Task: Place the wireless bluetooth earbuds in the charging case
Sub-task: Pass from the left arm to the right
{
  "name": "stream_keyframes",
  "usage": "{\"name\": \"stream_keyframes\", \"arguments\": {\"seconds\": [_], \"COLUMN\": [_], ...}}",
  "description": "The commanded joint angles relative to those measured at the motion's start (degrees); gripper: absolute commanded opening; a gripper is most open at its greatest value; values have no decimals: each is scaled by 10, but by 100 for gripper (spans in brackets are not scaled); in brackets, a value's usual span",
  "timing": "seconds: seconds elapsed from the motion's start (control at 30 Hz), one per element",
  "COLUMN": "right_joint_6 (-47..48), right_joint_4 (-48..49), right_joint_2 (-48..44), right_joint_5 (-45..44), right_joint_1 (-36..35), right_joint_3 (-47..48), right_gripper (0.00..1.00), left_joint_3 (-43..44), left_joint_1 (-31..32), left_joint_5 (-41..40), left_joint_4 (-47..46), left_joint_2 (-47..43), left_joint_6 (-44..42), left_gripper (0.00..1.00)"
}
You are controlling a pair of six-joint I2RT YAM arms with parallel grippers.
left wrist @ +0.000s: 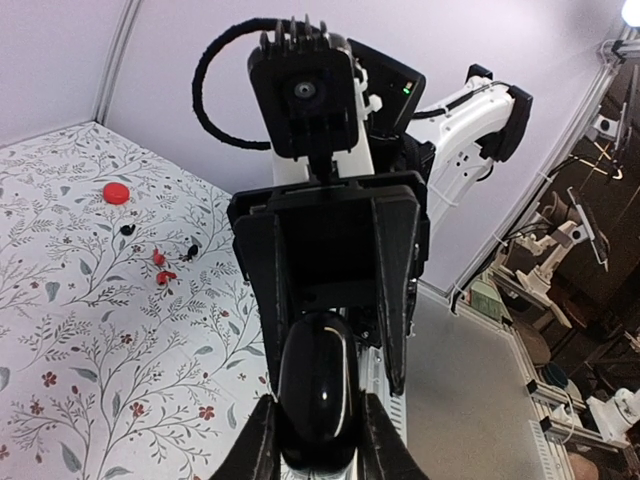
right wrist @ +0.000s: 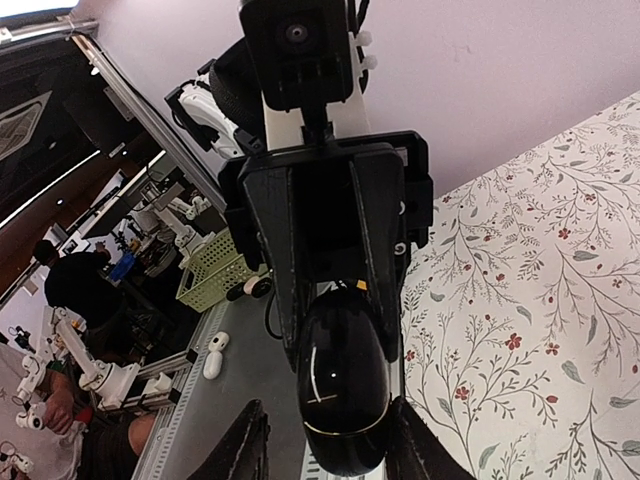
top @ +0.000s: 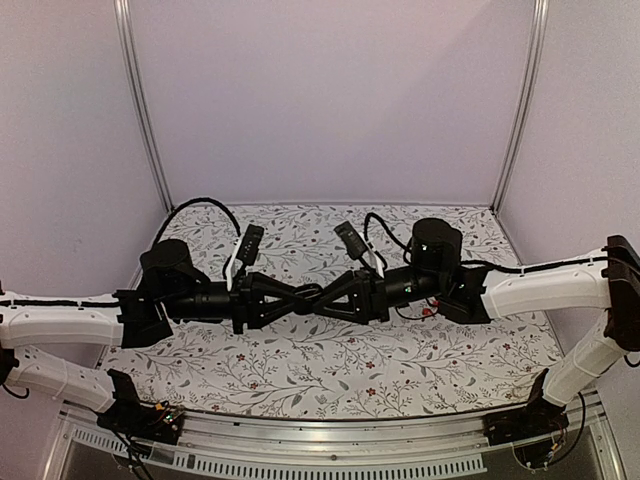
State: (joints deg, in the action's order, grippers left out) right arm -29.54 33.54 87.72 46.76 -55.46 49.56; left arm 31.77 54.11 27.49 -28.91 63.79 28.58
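Wireless bluetooth earbuds (left wrist: 159,258), two tiny glossy bright red plastic buds: lay loose and close together on the white floral-print tablecloth (left wrist: 60,330), outside any case. Sat toward ten o'clock from the glossy black pebble-shaped plastic charging case (left wrist: 318,385) in the left wrist view, well apart from it. Had a flat round red disc (left wrist: 117,193) further off at eleven o'clock, and two small black bits (left wrist: 190,247) near them, one at ten o'clock, one at three o'clock.

Hung the charging case up off the cloth between both arms, at the middle of the top view. Reached in from nine o'clock with the left gripper (left wrist: 318,448), pinched tight on one end of the case, both fingers (left wrist: 372,440) touching its sides. Reached in from three o'clock with the right gripper (right wrist: 330,452), tip to tip with the left one. Stood partly open around the other end of the case, fingers (right wrist: 248,445) on either side, with a gap showing at the nine o'clock finger in the right wrist view; could not tell contact at the three o'clock finger. Showed a thin pale line across the black shell there.
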Motion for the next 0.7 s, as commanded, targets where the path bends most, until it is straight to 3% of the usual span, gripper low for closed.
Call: {"name": "stream_keyframes", "arguments": {"seconds": [0.0, 0.23, 0.5, 0.67], "right_joint_6": [11, 12, 9, 11], "right_joint_4": [-4, -1, 4, 3], "right_joint_2": [12, 13, 16, 15], "right_joint_5": [-3, -2, -4, -6], "right_joint_1": [-6, -6, -6, -5], "right_joint_3": [17, 20, 24, 23], "right_gripper": [38, 29, 33, 31], "left_joint_3": [9, 6, 5, 5], "left_joint_1": [8, 9, 9, 9], "left_joint_5": [-13, -14, -14, -14], "left_joint_4": [-21, -20, -16, -14], "left_joint_2": [2, 5, 6, 6], "left_joint_6": [0, 5, 6, 7], "left_gripper": [6, 5, 5, 5]}}
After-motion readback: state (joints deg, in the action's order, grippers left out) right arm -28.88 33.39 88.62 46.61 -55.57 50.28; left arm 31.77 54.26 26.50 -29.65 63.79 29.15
